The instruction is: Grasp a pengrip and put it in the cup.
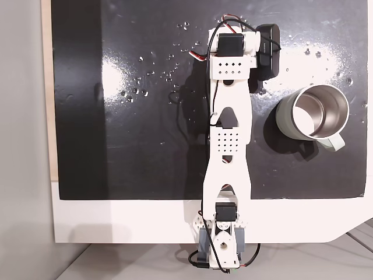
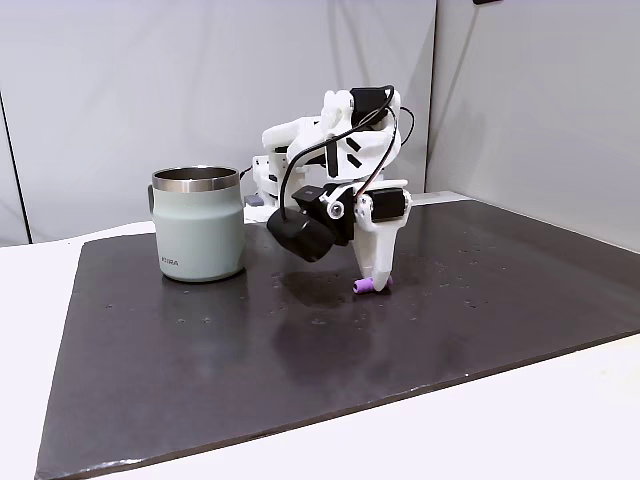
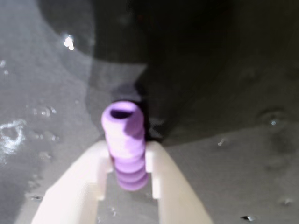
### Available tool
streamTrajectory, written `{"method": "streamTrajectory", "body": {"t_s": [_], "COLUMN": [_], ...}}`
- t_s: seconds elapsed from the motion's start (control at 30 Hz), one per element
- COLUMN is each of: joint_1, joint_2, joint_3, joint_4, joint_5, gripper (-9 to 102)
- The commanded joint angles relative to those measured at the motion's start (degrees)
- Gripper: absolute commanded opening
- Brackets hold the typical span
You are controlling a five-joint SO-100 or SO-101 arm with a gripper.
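Pengrip, a small light-purple ribbed tube, lies between the two white fingertips of the gripper in the wrist view, its hollow end facing up toward the camera. The jaws stand nearly closed around its lower half, their inner faces touching its sides. In a fixed view from the side, the pengrip rests on the dark mat with the gripper lowered right over it, tips at the mat surface. The cup, pale grey-green with a steel rim, stands upright on the mat well to the left of the gripper in that view. From above, the cup shows a shiny steel inside with nothing in it, its handle toward the lower right, and the white arm stretches across the mat beside it.
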Motion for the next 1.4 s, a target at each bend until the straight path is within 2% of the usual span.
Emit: {"method": "streamTrajectory", "body": {"t_s": [0.0, 0.47, 0.63, 0.77, 1.07, 1.37], "joint_1": [0.4, 1.5, 6.4, 14.0, 32.3, 33.8], "joint_2": [4.4, 48.7, 65.8, 75.1, 73.6, 69.4], "joint_3": [-2.5, 25.0, 37.3, 42.3, 44.0, 50.4], "joint_4": [0.8, 0.8, 0.8, 0.8, 0.5, 0.4], "joint_5": [0.6, 1.3, -1.1, -6.0, -21.1, -30.1], "gripper": [0, 0, 0, 0, 0, 0]}}
